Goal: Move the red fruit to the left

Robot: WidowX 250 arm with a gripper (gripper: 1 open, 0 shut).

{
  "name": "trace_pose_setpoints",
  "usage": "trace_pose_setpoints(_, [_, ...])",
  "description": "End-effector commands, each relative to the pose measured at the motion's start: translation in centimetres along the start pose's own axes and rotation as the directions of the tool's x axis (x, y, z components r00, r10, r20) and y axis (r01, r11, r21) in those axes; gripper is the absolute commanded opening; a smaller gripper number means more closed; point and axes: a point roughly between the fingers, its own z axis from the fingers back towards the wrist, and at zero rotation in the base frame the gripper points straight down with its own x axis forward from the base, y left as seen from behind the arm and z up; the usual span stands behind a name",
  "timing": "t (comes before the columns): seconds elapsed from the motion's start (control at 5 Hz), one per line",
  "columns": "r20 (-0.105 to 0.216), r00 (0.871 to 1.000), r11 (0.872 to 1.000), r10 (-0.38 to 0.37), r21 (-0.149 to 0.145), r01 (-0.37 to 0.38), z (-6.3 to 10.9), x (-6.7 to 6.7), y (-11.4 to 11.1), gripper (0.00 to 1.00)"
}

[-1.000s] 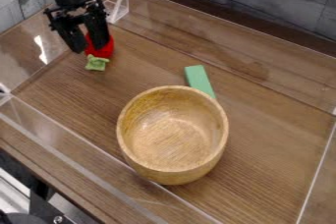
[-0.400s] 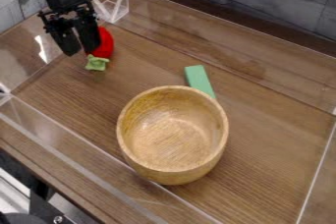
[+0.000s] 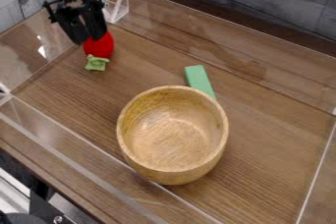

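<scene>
the pincer hangs over the red fruit, beyond the wooden bowl; how far it is open, or whether it grips anything, cannot be told. the fruit sits directly by its tips, its green base facing the bowl's side.

The bowl sits on the table at the lower middle of the frame, with the rectangular block just above its upper right edge. The fruit lies on the table at the upper left, left of the block and above and left of the bowl.
</scene>
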Motion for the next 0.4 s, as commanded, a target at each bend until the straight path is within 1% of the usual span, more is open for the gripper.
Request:
trace_pose_setpoints(0.0, [0.069, 0.997, 0.998, -0.046, 0.037, 0.044, 2.73, 0.60, -0.24, 1.00])
trace_pose_setpoints(0.2, [0.069, 0.995, 0.996, -0.076, 0.040, 0.074, 2.83, 0.73, -0.25, 1.00])
